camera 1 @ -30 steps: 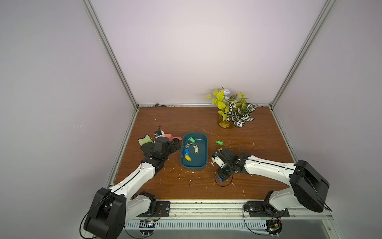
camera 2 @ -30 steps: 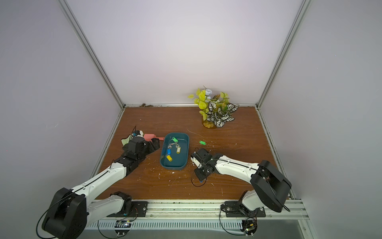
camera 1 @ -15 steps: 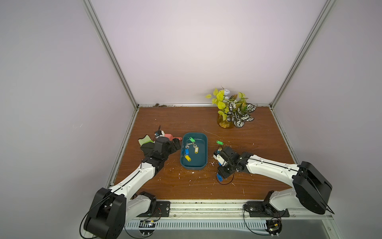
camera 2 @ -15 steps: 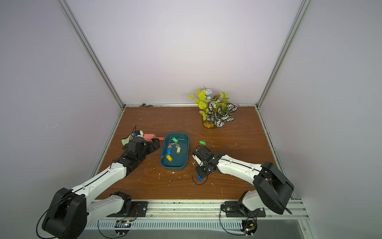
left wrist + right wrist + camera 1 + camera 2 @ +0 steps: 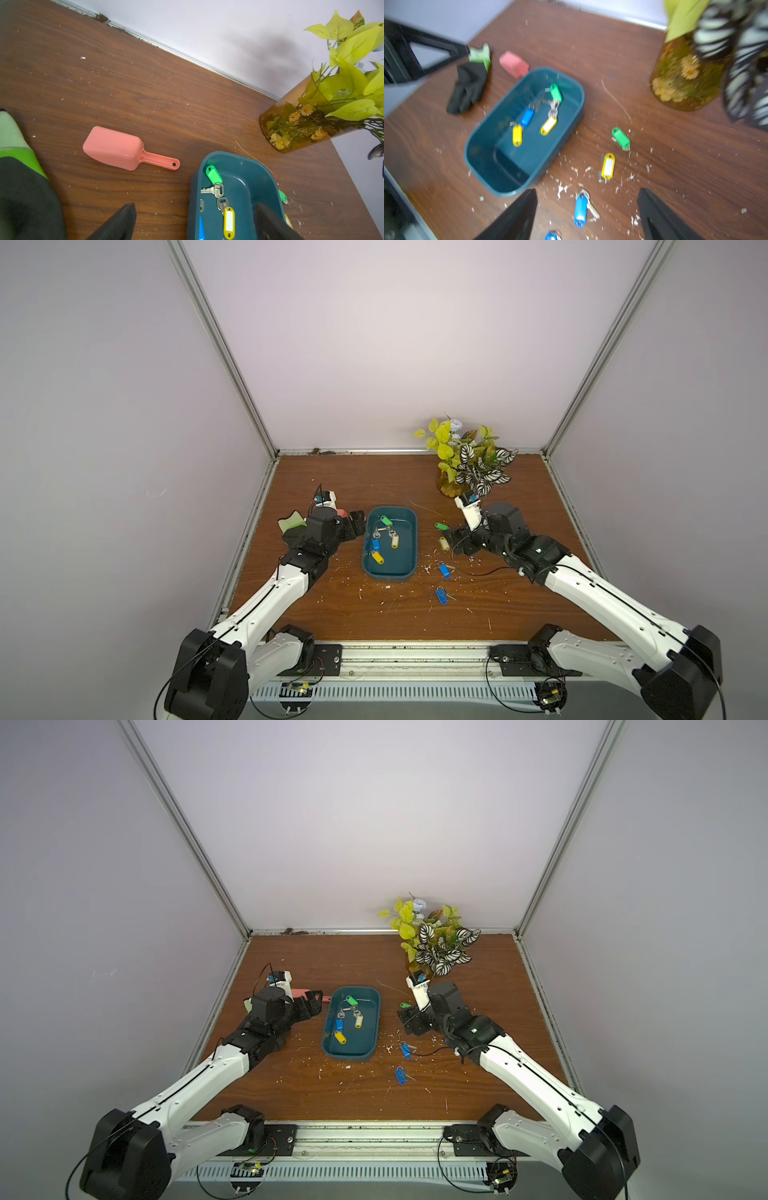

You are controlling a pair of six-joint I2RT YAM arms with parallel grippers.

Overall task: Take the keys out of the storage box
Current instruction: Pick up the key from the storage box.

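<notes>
Your right gripper (image 5: 587,192) has pulled back from the front blue-tagged key (image 5: 441,596) and gone from clamped to wide, holding nothing. The left gripper (image 5: 195,205) is also wide and empty, hovering at the left wall of the storage box (image 5: 404,566). Your next target, the green-tagged key (image 5: 214,174), sits just right of that gripper at the box's far end, tag slanted across it. The left arm is nearer. Count: 4 keys in the box (1 green, 1 blue, 2 yellow) and 4 on the table (image 5: 332,614) (1 green, 1 yellow, 2 blue).
</notes>
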